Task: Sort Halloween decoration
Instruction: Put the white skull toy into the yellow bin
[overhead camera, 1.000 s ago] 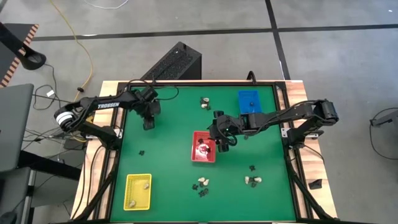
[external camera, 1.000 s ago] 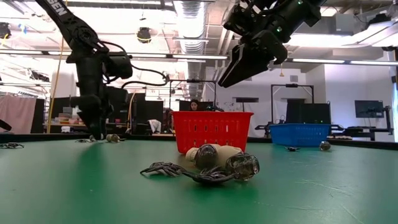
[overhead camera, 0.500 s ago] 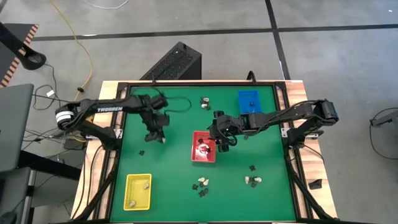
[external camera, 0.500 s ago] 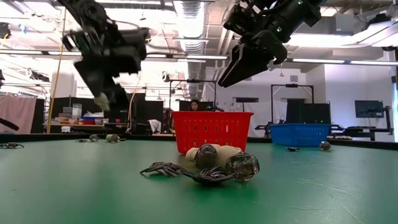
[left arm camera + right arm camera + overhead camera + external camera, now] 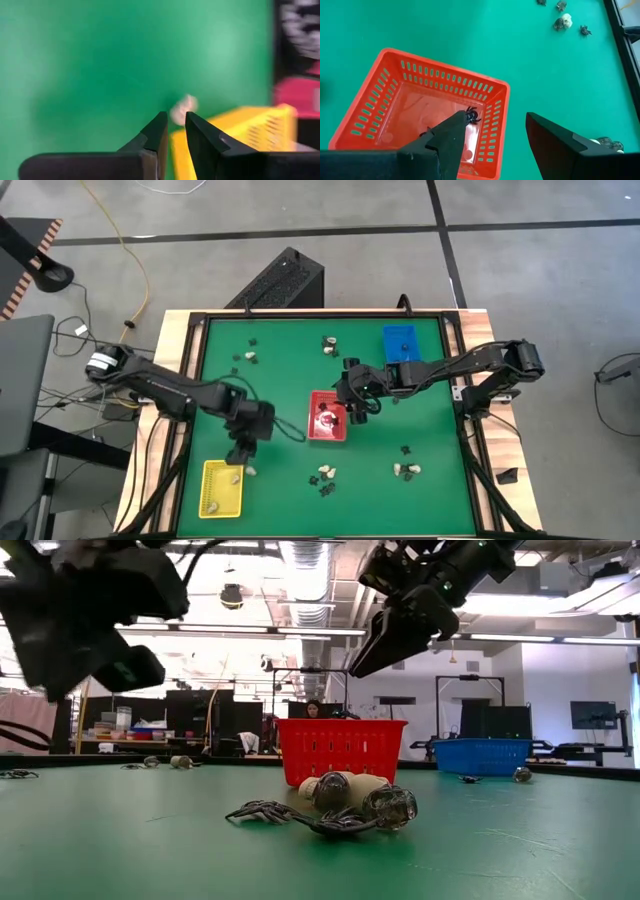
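My left gripper is over the far right corner of the yellow tray, nearly shut near a small cream piece; it is large and blurred in the low view. The tray holds two cream pieces. My right gripper is open above the right side of the red tray, touching nothing; it also shows in its wrist view. A black spider lies in the red tray. My left gripper holds nothing between its two fingers; in the blurred wrist view the piece shows just past their tips. The fingers slant down toward the table's near edge. The piece is beside the yellow tray's corner.
A blue tray stands at the far right. Loose cream and black pieces lie at the far middle, far left, near middle and near right. A cream lump and a black spider are closest to the low camera.
My left gripper has gone from the table's far left toward the near edge, over to the yellow tray.
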Available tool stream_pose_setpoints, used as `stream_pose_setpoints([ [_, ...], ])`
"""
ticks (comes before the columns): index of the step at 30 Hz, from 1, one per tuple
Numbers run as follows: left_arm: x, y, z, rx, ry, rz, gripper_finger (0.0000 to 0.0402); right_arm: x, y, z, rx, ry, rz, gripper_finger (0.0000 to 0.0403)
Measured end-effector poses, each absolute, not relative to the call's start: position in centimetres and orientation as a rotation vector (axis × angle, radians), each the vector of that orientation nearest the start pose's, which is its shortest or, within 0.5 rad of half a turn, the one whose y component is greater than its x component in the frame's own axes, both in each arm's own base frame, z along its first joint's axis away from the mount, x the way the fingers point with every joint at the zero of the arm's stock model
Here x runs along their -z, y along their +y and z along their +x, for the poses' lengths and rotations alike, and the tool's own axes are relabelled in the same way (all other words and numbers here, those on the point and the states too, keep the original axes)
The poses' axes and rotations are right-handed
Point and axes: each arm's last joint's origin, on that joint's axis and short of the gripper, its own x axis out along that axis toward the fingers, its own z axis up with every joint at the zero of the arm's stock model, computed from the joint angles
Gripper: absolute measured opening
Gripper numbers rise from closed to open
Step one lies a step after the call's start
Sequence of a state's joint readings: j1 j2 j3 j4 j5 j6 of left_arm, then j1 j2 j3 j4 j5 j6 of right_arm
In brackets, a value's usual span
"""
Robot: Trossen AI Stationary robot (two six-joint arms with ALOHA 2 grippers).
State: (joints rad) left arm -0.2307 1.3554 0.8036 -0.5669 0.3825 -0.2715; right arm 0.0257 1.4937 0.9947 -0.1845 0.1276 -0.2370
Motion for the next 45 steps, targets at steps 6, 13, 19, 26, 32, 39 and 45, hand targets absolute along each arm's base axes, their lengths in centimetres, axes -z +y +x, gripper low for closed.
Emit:
stream_pose_setpoints([
  [6, -20.4, -8.3, 23.4, 0.297, 1.116, -0.211, 0.0061, -24.4, 0.7, 32.0, 0.023, 0.658, -0.255, 0.024],
  [13, -20.7, -10.3, 22.6, 0.306, 1.105, -0.189, 0.0107, -24.6, 1.4, 32.2, 0.006, 0.627, -0.256, 0.024],
  [19, -20.1, -13.1, 23.1, 0.305, 1.068, -0.193, 0.0161, -24.8, 1.8, 32.3, -0.005, 0.595, -0.269, 0.024],
  [26, -19.8, -16.0, 26.2, 0.243, 1.233, -0.151, 0.0195, -24.8, 2.5, 32.2, -0.011, 0.594, -0.22, 0.024],
  [32, -18.8, -17.3, 28.0, 0.194, 1.427, -0.113, 0.0196, -24.5, 4.7, 31.8, -0.077, 0.623, -0.232, 0.024],
  [39, -17.1, -18.0, 28.5, 0.136, 1.531, -0.172, 0.0196, -24.6, 6.6, 31.5, -0.142, 0.604, -0.282, 0.024],
  [45, -16.7, -18.1, 28.4, 0.102, 1.58, -0.225, 0.0196, -24.6, 7.4, 31.3, -0.169, 0.608, -0.295, 0.024],
])
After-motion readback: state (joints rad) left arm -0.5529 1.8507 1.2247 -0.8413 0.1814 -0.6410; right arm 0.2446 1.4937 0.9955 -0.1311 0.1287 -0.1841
